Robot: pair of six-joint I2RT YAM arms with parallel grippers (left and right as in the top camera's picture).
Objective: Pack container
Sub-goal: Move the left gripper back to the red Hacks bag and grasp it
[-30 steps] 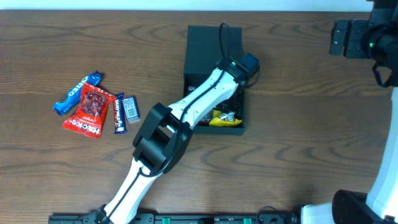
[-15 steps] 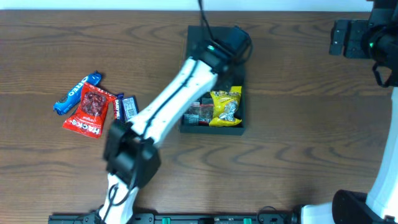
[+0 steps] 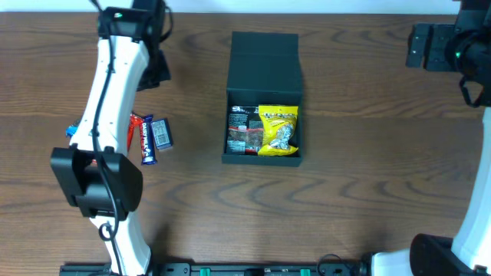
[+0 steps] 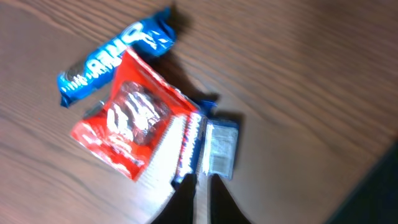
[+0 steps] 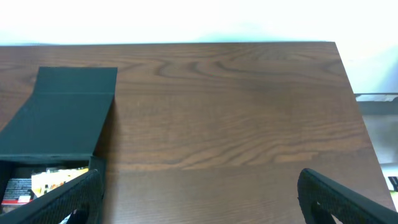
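**Container open at mid-table with two packets inside; four snacks lie to its left**

On the brown wooden table (image 3: 368, 176), the white left arm (image 3: 97, 115) rises from the near edge and reaches away along the left side. Beside it lies a loose cluster of snacks. There is a red crinkled packet with a clear window (image 4: 134, 121), with a blue biscuit packet (image 4: 115, 53) against one corner. A slim dark-blue chocolate bar (image 4: 188, 146) lies next to them, and a small silver-blue packet (image 4: 221, 149) just beside the bar.

Well apart to their right, at mid-table, sits the dark teal-black, shallow cardboard container (image 3: 261, 159). Its hinged lid (image 3: 265, 57) is laid back flat toward the far edge. The container holds a yellow crinkled packet (image 3: 278, 130) and, touching it on the left, a dark packet with red and white print (image 3: 244, 130).

The left gripper (image 4: 196, 190) hangs above the table near the snacks, grasping nothing. Its blurred fingers stand close together with a thin slit between them, and I cannot tell whether they are clenched. At the far right corner the right gripper (image 5: 200, 180) hangs released, fingers spread wide with nothing between them.
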